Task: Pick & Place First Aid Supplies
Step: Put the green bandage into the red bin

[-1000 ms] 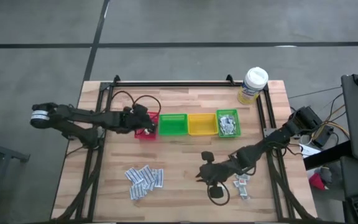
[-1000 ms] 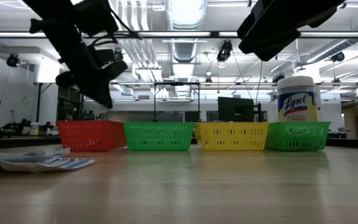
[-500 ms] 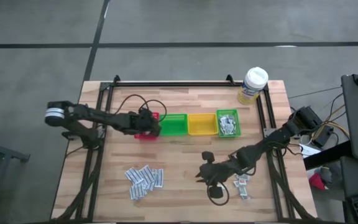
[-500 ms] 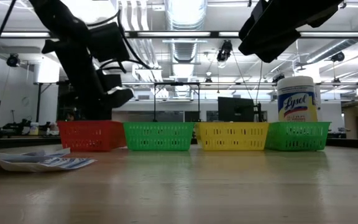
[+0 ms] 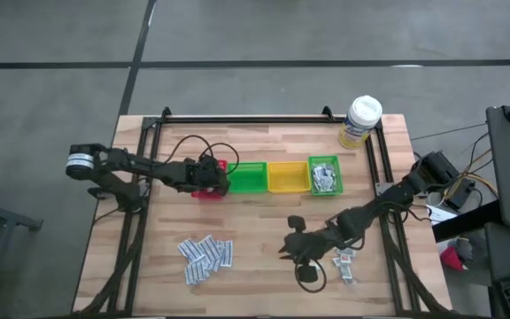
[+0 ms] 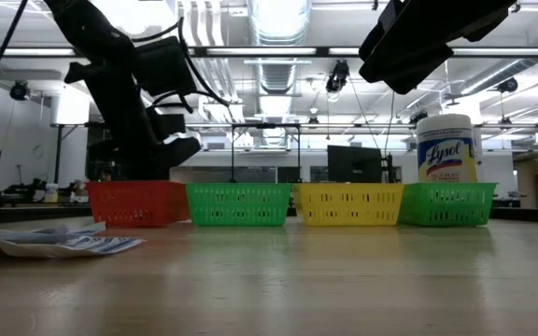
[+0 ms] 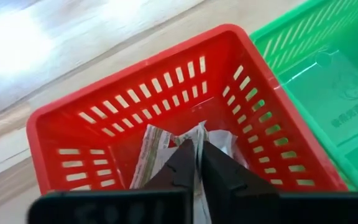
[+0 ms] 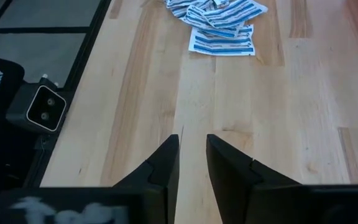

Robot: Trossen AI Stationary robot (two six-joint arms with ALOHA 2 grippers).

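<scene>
I have the left hand point(image 7: 196, 163) down over the red bin point(image 7: 129, 112) at centre-left of the high view, its fingers nearly together with a white sachet point(image 7: 199, 135) between them, other sachets lying in the bin beneath. The right hand point(image 8: 192, 155) hovers low over bare bench point(image 8: 197, 93) at lower centre, fingers narrowly apart and empty. The far green bin point(image 5: 324, 175) holds some, but a blue-white pile point(image 5: 205, 254) at lower left and a few pads point(image 5: 343, 261) at lower right remain, so I judge the sorting well short of done.
</scene>
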